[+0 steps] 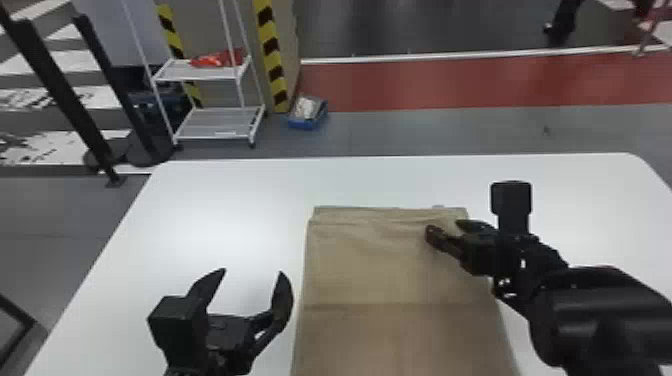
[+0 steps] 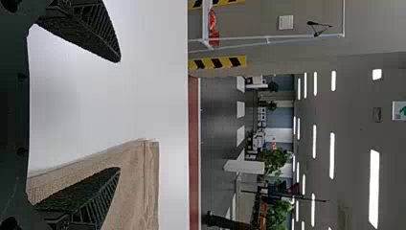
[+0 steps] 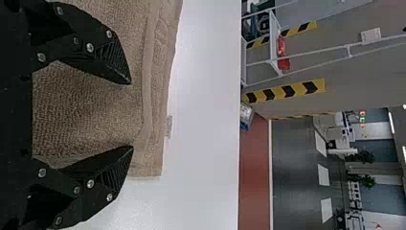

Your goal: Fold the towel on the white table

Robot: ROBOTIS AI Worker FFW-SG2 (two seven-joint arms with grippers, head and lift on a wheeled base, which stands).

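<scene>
The brown towel (image 1: 395, 280) lies flat on the white table (image 1: 210, 200), with a crease across its middle and a wrinkled band near its far edge. My right gripper (image 1: 450, 230) is over the towel's far right part, and my left gripper (image 1: 255, 280) stands open left of its left edge. In the left wrist view, my left gripper (image 2: 119, 115) has bare table and part of the towel (image 2: 139, 191) beyond its fingers. The right wrist view has my right gripper (image 3: 131, 115) open above the towel (image 3: 91, 110), close to its far corner, holding nothing.
Past the table's far edge stand a white wire shelf (image 1: 210, 122) with a red item on it, a blue bin (image 1: 307, 114) on the floor and black posts (image 1: 65, 95) at the left. A small tag (image 3: 168, 126) sticks out from the towel's far edge.
</scene>
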